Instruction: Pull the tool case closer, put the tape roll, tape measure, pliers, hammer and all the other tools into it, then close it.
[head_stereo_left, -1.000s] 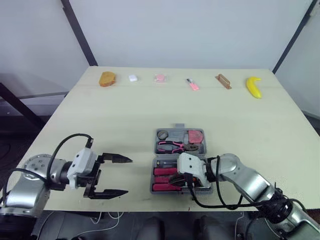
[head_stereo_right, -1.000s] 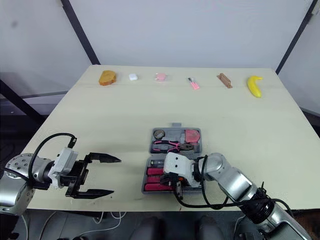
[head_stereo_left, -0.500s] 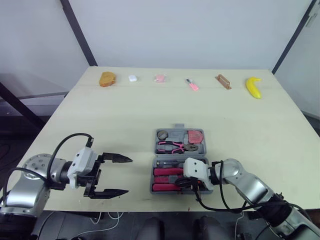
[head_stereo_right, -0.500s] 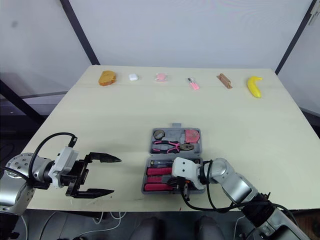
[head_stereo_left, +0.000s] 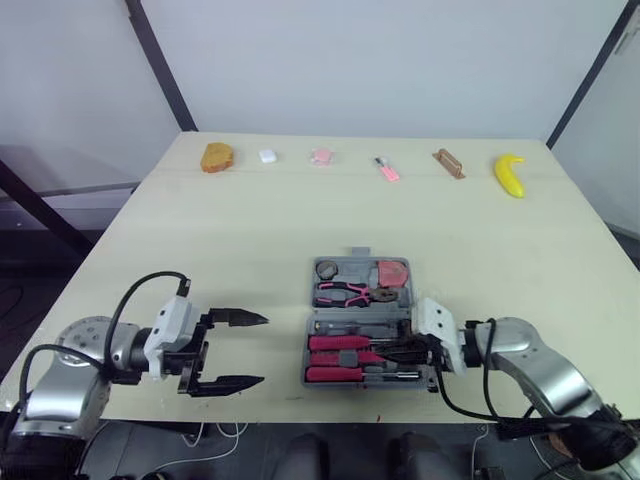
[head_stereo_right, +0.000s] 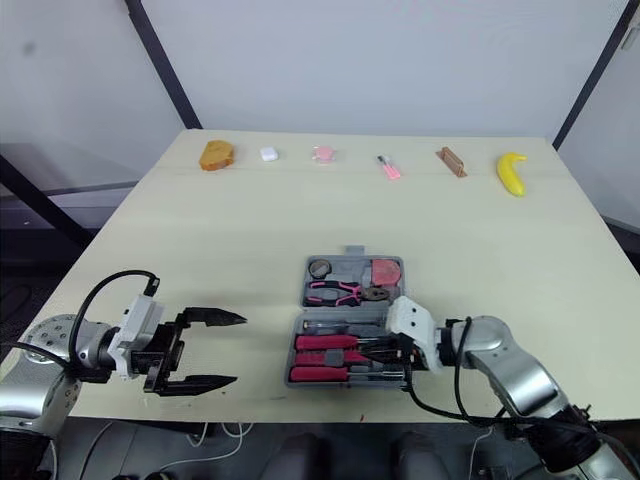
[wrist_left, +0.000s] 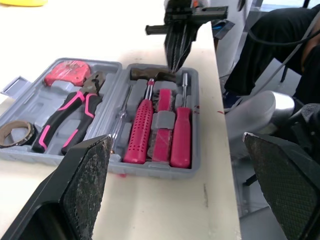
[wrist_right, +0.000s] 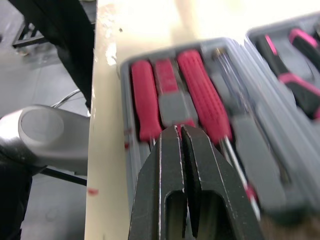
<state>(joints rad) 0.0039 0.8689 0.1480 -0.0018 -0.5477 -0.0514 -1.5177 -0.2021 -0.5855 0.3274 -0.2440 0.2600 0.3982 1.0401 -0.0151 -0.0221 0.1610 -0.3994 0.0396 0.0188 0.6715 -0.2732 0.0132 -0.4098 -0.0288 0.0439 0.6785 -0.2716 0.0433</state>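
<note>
- The tool case (head_stereo_left: 358, 265) lies open on the table (head_stereo_left: 250, 240), near its front edge and a little right of centre, between the two grippers.
- Its far half holds the tape roll (head_stereo_left: 326, 270) on the left, the tape measure (head_stereo_left: 392, 272) on the right and the pliers (head_stereo_left: 345, 292) just nearer than both.
- Its near half holds the hammer (wrist_left: 141, 120), head toward the right end, with a pink-handled screwdriver (wrist_left: 181, 135) beside it.
- The right gripper (wrist_right: 180, 129) reaches in from the right and hangs over the right end of the near half, close above the hammer head. Its fingers are pressed together with only a thin slit between them and grip nothing. I cannot tell whether the tips touch the case.
- The left gripper (head_stereo_left: 255, 350) sits left of the case, apart from it, pointing toward it. Its claw is spread wide and holds nothing.
- Along the far edge lie a bread piece (head_stereo_left: 215, 157), a small white object (head_stereo_left: 267, 156), a pink object (head_stereo_left: 320, 156), a pink pen-like item (head_stereo_left: 386, 169), a brown block (head_stereo_left: 447, 162) and a banana (head_stereo_left: 510, 174).
</note>
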